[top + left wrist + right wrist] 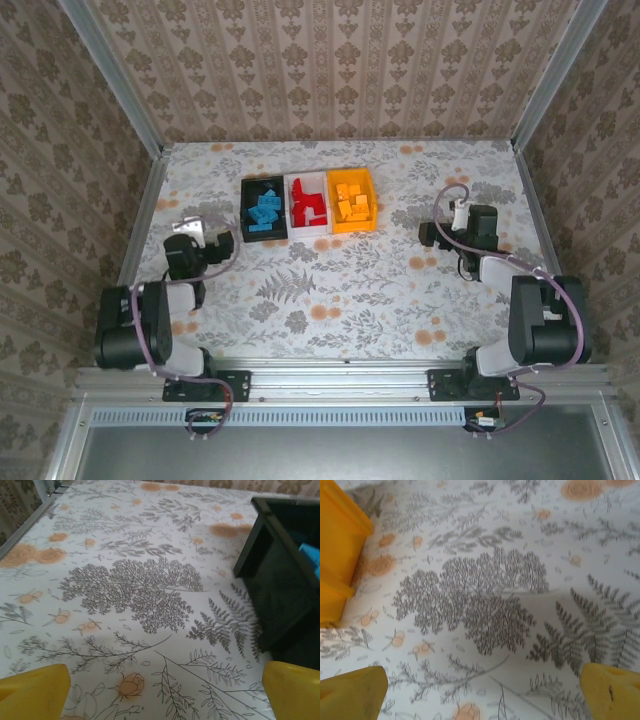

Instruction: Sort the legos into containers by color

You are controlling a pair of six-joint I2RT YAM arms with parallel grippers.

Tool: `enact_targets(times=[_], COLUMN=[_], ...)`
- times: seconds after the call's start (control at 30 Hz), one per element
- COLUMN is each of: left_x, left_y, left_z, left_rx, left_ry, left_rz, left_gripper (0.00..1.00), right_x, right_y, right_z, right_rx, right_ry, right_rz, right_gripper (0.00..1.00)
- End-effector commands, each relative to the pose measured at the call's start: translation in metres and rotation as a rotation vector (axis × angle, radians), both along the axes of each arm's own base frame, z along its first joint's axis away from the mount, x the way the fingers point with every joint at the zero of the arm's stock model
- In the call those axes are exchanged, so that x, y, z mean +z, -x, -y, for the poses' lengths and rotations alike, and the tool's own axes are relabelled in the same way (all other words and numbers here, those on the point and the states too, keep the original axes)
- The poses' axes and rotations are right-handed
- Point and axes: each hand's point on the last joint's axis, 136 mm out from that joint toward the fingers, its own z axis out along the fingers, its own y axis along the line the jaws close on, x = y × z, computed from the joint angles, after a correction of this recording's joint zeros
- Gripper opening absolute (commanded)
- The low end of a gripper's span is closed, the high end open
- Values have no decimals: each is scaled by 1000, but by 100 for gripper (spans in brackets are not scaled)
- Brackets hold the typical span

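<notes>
Three containers stand in a row, touching side to side, at the far middle of the patterned surface [380, 290]. The black bin [246, 210] on the left holds the blue legos [265, 212], the white bin [290, 205] in the middle holds the red legos [309, 206], and the orange bin [371, 205] on the right holds the orange legos [353, 205]. In each bin the bricks lie heaped, too small and blurred to count.

The left hand [165, 695] hangs low over bare surface just left of the black bin, its jaws wide and holding nothing. In its wrist view the bin is cut off at the right edge, with a sliver of blue showing inside.

The right hand [485, 695] hangs over bare surface to the right of the orange bin, also spread wide and holding nothing. Its wrist view catches that bin's outer corner at the left edge, the contents hidden. Of each hand's yellow fingers [35, 692], the tips alone reach into the bottom corners.
</notes>
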Motion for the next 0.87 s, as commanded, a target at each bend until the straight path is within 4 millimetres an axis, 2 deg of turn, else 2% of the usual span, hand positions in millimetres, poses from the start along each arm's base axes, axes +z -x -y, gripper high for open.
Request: enact_targets(times=[0.0,0.13,0.27,0.83], left_x=[23,21,21,20], left_y=[-11,-22,-24,-25], left_z=[-3,3,5,10], left_rx=[7,-1,7,-12], left_ry=[-67,-110,-142,-160], left_rz=[109,72,67,57], left_gripper=[100,100,100,100], right_x=[33,25,12,13], right_y=[-14,0,-5,-7], right_z=[-3,-4,-6,-7], right_rx=[30,13,-3,-28], right_ry=[-1,41,78,123], right_rz=[238,317,274,279], right_gripper=[100,100,100,100])
